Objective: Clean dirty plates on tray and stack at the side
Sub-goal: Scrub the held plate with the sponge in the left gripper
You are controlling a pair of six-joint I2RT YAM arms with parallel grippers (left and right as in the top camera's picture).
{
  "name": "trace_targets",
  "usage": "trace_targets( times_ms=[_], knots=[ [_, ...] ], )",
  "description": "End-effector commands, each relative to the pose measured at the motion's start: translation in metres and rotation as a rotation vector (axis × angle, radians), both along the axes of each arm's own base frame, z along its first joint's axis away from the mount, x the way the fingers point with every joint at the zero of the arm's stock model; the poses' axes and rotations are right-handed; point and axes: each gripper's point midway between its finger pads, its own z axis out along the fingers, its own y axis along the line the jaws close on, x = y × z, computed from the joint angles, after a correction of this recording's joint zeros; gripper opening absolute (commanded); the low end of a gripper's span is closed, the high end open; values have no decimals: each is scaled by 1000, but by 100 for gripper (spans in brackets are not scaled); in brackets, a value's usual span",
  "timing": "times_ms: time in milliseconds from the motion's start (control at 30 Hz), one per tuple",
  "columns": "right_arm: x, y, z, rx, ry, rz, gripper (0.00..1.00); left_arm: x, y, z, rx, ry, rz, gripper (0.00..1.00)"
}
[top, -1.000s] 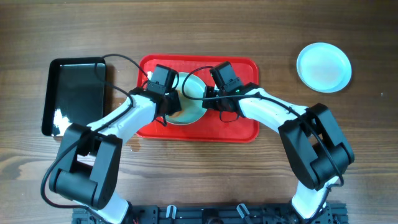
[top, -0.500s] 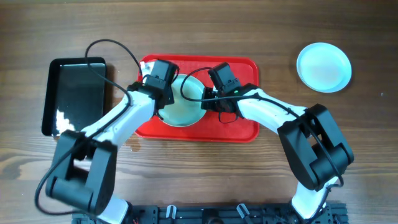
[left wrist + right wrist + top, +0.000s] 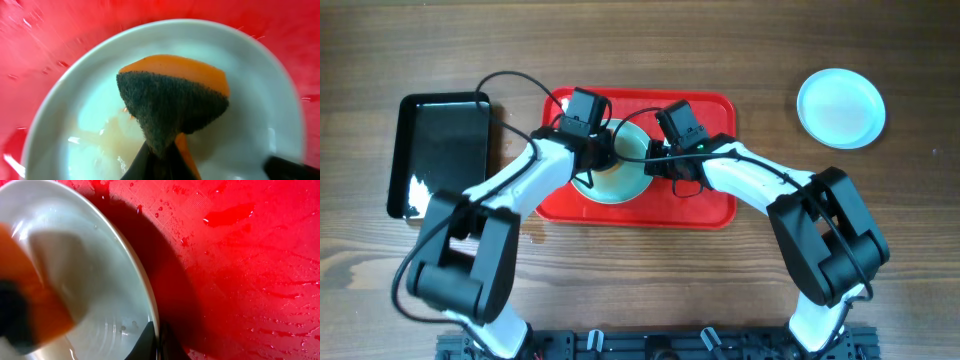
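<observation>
L gripper (image 3: 159, 157) clamped on orange sponge (image 3: 175, 100), held over plate (image 3: 255, 95). R gripper (image 3: 156, 339) pinched on same plate's rim. Plate lies centre-left in red tray (image 3: 705, 205). Farther off, second plate (image 3: 840, 107) on table (image 3: 770, 50), right side, well apart.

Off-task items on the wooden bench (image 3: 650, 270)
Glossy black tray (image 3: 440, 150) at nine o'clock; orange sponge (image 3: 175, 105) shows its dark scouring face.
</observation>
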Motion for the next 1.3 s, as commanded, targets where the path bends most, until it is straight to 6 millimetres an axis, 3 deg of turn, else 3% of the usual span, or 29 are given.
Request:
trace_targets(
  times_ms=[0, 100, 233, 333, 400, 533, 667, 867, 1067, 1267],
  knots=[
    [-7, -19, -21, -77, 40, -35, 4, -5, -6, -22, -42, 66, 20, 4],
    [-7, -19, -21, -77, 40, -35, 4, -7, 5, -32, 19, 83, 41, 4],
    [-7, -20, -22, -80, 43, -35, 4, -12, 53, -32, 271, 73, 118, 4],
    [-7, -20, -22, -80, 43, -35, 4, -22, 101, -20, 543, 73, 173, 4],
    [-7, -20, -22, -79, 43, -35, 4, -26, 121, -10, 667, 66, 190, 4],
    [-7, -20, -22, -79, 42, -36, 4, -26, 136, 12, 793, 63, 197, 4],
    [-7, -20, -22, -79, 43, -36, 4, -14, 121, 33, 703, 38, 244, 4],
    [-7, -20, -22, -79, 43, -36, 4, 10, 44, 57, 246, -2, 183, 4],
    [-7, -20, -22, -79, 44, -36, 4, 1, 3, 39, 38, 85, 100, 4],
    [-7, -20, -22, -78, 45, -38, 4, -12, -20, 21, -40, 170, 44, 4]
  ],
)
